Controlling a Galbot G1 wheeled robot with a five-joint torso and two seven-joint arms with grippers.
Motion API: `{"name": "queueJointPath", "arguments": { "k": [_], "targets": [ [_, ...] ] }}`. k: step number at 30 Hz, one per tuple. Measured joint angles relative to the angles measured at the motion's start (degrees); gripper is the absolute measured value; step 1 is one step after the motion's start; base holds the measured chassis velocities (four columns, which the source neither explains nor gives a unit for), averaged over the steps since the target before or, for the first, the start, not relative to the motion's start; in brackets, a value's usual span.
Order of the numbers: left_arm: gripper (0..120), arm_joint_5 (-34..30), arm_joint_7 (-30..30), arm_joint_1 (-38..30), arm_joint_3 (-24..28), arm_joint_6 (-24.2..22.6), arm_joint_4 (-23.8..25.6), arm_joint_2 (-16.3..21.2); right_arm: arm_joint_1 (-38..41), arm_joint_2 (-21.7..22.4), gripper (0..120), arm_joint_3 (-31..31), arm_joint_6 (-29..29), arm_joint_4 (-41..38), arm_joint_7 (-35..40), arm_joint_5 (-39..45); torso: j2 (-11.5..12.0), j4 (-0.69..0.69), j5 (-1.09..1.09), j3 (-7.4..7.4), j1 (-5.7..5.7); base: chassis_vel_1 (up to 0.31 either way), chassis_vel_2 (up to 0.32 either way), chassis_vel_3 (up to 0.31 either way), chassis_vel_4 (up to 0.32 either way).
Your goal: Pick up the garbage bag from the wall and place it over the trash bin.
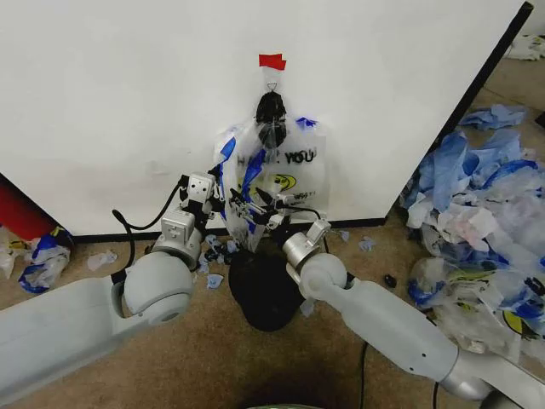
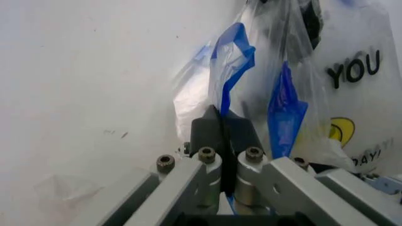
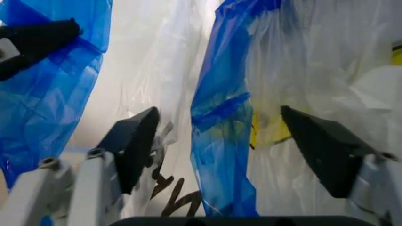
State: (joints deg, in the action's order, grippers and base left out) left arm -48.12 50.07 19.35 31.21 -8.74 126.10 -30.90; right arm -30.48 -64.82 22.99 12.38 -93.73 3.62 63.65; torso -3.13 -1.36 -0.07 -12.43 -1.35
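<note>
Garbage bag (image 1: 285, 166) hangs limp on wall (image 1: 128, 94): light, slippery film. Left gripper (image 2: 221, 123) fingers pinch its blue handle (image 2: 232, 61); right gripper (image 3: 220, 141) fingers are spread around another.

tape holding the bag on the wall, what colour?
Red tape, above the bag on the wall; clearest in the head view.

Floor: I see tan carpet (image 1: 213, 358) filling the lower frame.
On it, centre: black trash bin (image 1: 266, 298).
Right: heaped blue-and-white bags (image 1: 477, 221).
Left edge: bag scraps (image 1: 38, 260).
</note>
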Motion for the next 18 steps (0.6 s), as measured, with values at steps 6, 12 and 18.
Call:
{"name": "queueJointPath", "arguments": {
  "k": [6,12,18],
  "targets": [
    [0,0.1,-0.1,0.5,0.0,0.0,0.7,0.3,0.0,-0.6,70,0.0,0.0,0.6,-0.1,-0.1,0.0,0.0,0.0,0.0,0.0,0.0,0.0,0.0,0.0],
    [0,0.2,-0.3,0.9,-0.2,0.0,1.4,0.7,0.0,-1.3,59,0.0,0.1,1.2,-0.1,-0.3,0.0,0.0,0.0,0.0,0.0,0.0,0.0,0.0,0.0],
    [0,0.2,-0.4,1.4,-0.9,0.0,1.7,1.0,0.1,-1.7,59,0.1,0.1,1.5,0.1,-0.5,0.0,0.0,0.0,0.0,0.0,0.0,0.0,0.0,0.0]
  ]
}}
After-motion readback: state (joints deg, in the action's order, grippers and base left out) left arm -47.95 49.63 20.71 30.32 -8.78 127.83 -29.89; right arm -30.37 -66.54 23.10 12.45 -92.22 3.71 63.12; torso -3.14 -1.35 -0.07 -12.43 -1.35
